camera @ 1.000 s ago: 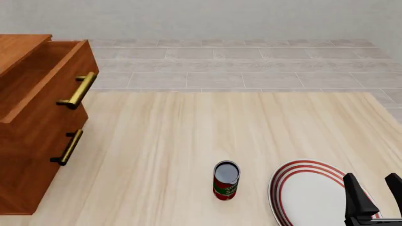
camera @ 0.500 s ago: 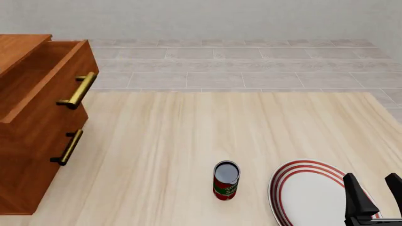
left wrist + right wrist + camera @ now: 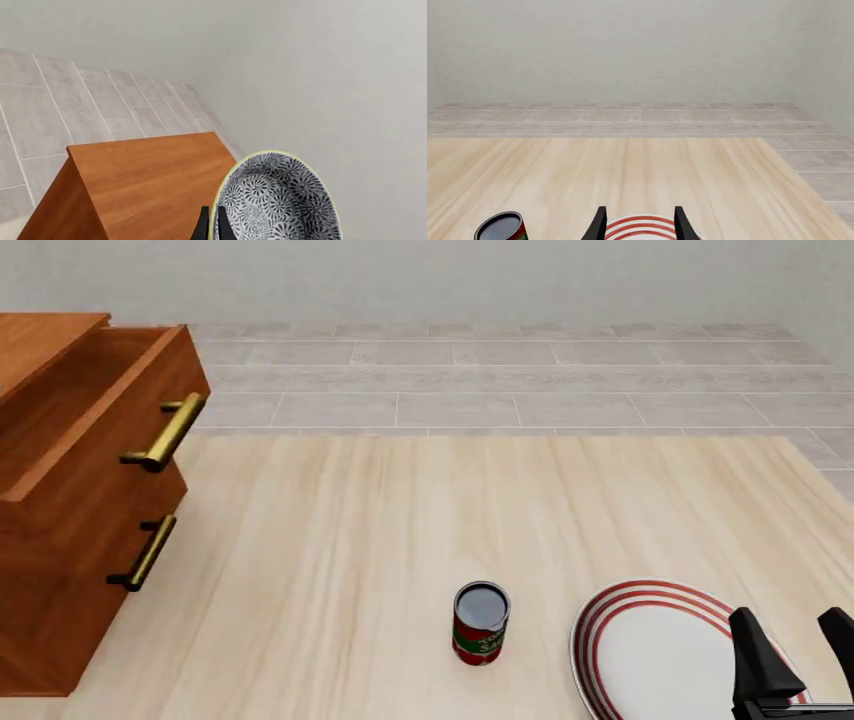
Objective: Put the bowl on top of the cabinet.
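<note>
I have the bowl (image 3: 277, 200) pinched by its rim in my left end effector (image 3: 212, 227); in the left wrist view the two dark fingers sit close together either side of the pale yellowish edge, and the patterned inside faces the camera, so the bowl hangs tipped up on edge. Beyond it I see the flat top of the cabinet (image 3: 147, 175), bare as far as that view shows. The front view shows neither the bowl nor my left arm, so I judge they are held high above the cabinet's corner.

I take this as the carry step, close to placing. Next I need to bring the bowl over the middle of the cabinet top, level the wrist so the base faces down, lower until it rests, then let go.

My right end effector (image 3: 790, 655) hangs idle over the red-ringed plate (image 3: 654, 640) with its fingers spread and nothing between them. The can (image 3: 481, 622) stands on the tabletop (image 3: 441, 510) just beside that plate.
</note>
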`<state>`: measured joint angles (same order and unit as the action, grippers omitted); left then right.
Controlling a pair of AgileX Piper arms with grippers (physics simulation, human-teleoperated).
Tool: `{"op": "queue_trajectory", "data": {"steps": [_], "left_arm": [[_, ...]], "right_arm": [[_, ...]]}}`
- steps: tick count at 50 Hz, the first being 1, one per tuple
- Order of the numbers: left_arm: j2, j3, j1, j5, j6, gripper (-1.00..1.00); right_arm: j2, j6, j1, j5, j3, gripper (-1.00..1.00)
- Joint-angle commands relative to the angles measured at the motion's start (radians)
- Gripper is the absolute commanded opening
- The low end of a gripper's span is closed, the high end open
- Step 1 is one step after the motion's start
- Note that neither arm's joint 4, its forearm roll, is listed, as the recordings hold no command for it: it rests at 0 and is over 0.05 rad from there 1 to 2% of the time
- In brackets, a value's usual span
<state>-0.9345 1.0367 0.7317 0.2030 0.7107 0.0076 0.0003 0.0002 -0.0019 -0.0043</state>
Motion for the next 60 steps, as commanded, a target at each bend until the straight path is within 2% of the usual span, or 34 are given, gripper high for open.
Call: {"op": "queue_trajectory", "data": {"steps": [1,17,25,27,29,60], "left_arm": [[-0.035,0.003,0.020,-0.016,-0.012,-1.00],[-0.097,0.006,0.042,-0.040,-0.013,-1.00],[-0.130,0.013,0.050,-0.046,-0.038,-1.00],[-0.146,0.023,0.045,-0.050,-0.074,-1.00],[-0.147,0.022,0.042,-0.053,-0.080,-1.00],[-0.215,0.011,0.052,-0.093,-0.117,-1.00]], "right_arm": [[0.000,0.000,0.000,0.000,0.000,1.00],[0.000,0.000,0.000,0.000,0.000,1.00],[0.000,0.000,0.000,0.000,0.000,1.00],[0.000,0.000,0.000,0.000,0.000,1.00],[0.000,0.000,0.000,0.000,0.000,1.00],[0.000,0.000,0.000,0.000,0.000,1.00]]}}
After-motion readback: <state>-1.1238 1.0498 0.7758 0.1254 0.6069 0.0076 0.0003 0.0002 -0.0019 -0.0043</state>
